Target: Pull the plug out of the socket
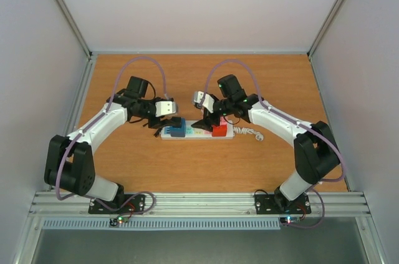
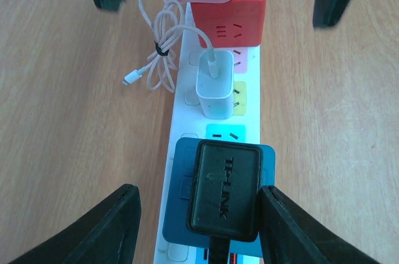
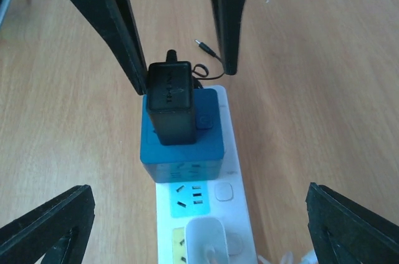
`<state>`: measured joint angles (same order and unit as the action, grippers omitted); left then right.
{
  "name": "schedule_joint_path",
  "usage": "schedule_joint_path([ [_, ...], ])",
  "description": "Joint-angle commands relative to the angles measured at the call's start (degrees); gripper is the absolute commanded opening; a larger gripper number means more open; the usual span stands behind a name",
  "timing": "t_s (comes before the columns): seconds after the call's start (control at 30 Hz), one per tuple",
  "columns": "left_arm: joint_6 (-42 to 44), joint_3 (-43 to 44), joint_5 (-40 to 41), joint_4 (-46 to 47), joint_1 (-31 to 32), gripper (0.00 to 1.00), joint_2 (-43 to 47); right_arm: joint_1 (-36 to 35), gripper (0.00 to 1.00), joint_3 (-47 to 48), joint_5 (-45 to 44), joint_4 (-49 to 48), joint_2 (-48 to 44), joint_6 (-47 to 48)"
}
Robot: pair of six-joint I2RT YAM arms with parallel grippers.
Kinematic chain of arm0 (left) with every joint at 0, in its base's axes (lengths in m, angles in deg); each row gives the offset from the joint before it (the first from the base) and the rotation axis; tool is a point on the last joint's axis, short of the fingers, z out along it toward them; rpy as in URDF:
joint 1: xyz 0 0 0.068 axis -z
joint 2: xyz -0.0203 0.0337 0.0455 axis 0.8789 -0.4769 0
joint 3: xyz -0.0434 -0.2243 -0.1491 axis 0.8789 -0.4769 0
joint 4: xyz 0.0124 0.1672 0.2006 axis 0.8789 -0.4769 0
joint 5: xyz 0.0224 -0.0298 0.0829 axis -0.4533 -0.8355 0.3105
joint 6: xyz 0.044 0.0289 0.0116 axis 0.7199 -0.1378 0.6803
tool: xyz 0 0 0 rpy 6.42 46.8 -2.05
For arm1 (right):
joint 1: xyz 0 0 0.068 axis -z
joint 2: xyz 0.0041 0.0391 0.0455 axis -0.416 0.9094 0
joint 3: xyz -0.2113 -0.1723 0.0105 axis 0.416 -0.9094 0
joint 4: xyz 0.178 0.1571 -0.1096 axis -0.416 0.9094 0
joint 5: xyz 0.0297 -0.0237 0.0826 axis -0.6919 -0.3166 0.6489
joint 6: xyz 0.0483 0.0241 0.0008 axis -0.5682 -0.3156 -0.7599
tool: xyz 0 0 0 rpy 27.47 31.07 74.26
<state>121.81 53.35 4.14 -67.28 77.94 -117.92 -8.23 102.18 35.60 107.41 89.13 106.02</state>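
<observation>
From above, the socket (image 1: 198, 133) is seen lying on the table (image 1: 199, 170), with the left gripper (image 1: 163, 122) at its blue end and the right gripper (image 1: 204, 123) near its red end.

In the left wrist view, the left gripper (image 2: 199, 194) is held apart, and the black plug (image 2: 224, 192) is flanked by its fingers (image 2: 93, 226). The plug is seated in a blue adapter (image 2: 184, 217) on the socket.

In the right wrist view, the right gripper (image 3: 199, 188) is spread wide above the socket.
</observation>
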Motion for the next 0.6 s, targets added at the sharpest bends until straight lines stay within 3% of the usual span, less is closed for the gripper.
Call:
schedule_joint_path([
  [0.0, 1.09, -0.41, -2.13, 3.01, 0.28, 0.52, -0.59, -2.86, 0.93, -0.43, -1.21, -3.93, 2.88, 0.73],
  [0.57, 4.16, 1.07, -4.55, -2.50, 0.38, 0.22, -1.82, -8.25, 0.89, -0.36, -6.08, -10.11, 10.04, 1.07],
])
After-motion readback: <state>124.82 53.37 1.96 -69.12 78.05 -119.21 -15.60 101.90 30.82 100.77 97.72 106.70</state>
